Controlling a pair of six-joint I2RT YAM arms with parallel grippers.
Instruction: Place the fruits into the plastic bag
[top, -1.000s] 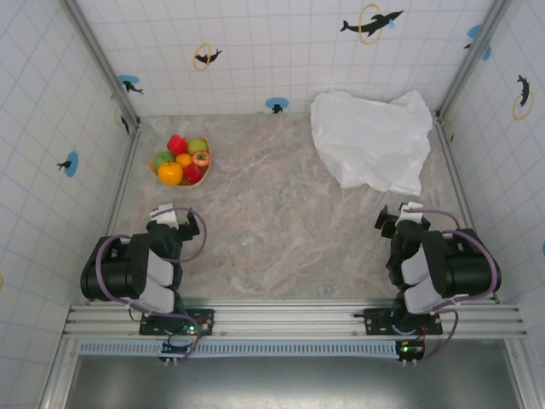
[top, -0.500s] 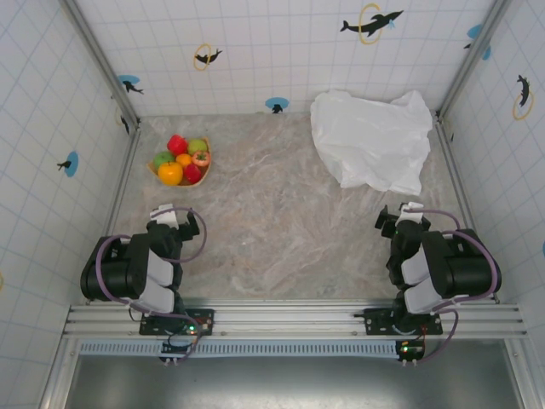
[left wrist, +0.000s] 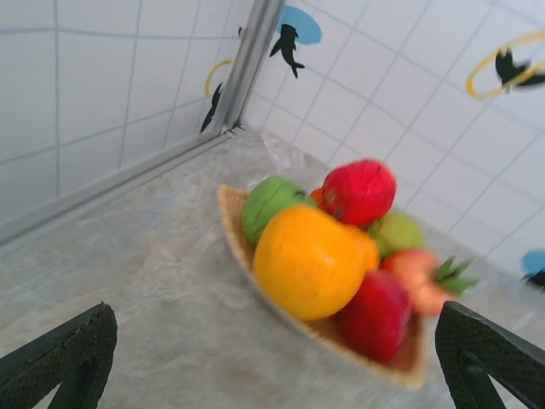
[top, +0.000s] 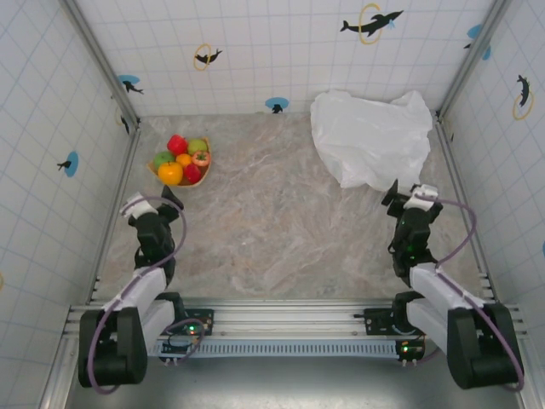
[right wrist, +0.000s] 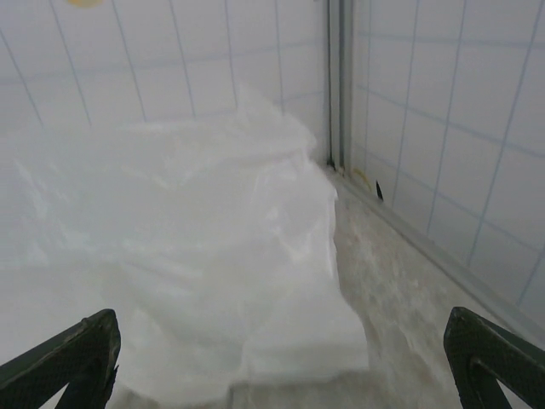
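**Both tools wide open, nothing held**

The left tool [top: 153,203] is spread fully, empty, near the fruits [top: 181,159] heaped in a tray [top: 157,169] at the table's [top: 272,221] far left. The right tool [top: 409,198], equally spread and empty, faces the plastic bag [top: 372,141] at the far right.

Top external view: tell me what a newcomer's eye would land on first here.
The bright pile of fruits, red, green, orange and yellow, heaped in a tan tray at the far left corner of the table, draws the eye first. Next comes the big crumpled white plastic bag at the far right. The left gripper faces the fruits, the right gripper the bag, both open and empty.
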